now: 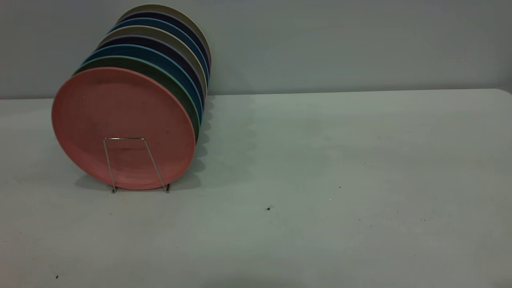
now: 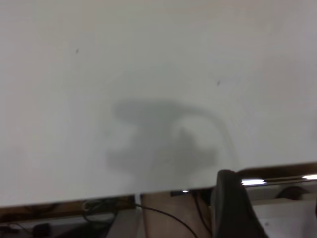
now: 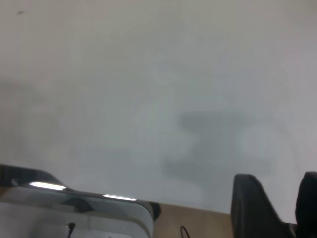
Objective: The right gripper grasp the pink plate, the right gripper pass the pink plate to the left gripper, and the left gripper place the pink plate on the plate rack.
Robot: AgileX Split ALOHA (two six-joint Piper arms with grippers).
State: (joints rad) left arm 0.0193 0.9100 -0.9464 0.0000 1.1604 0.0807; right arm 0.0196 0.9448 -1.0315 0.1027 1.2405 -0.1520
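Plates are standing on edge in a row on the thin silver wire plate rack (image 1: 134,164), and the round salmon-pink matte pink plate (image 1: 120,124) is sitting at the near end, leaning behind the front wire loop with a dark green plate (image 1: 176,86) just behind it. Judging from that, placing looks done, and what remains is keeping both arms well apart from the rack so nothing is nudging the row.

Only the exterior view is showing the rack and plates on the pale grey table (image 1: 340,180); neither arm is appearing there. The left wrist view is showing one black tip of the left gripper (image 2: 233,206) over bare table near its edge, so I cannot tell how its jaws are standing. The right wrist view is showing the right gripper (image 3: 277,208) with two black fingers parted, a gap between them, holding nothing.
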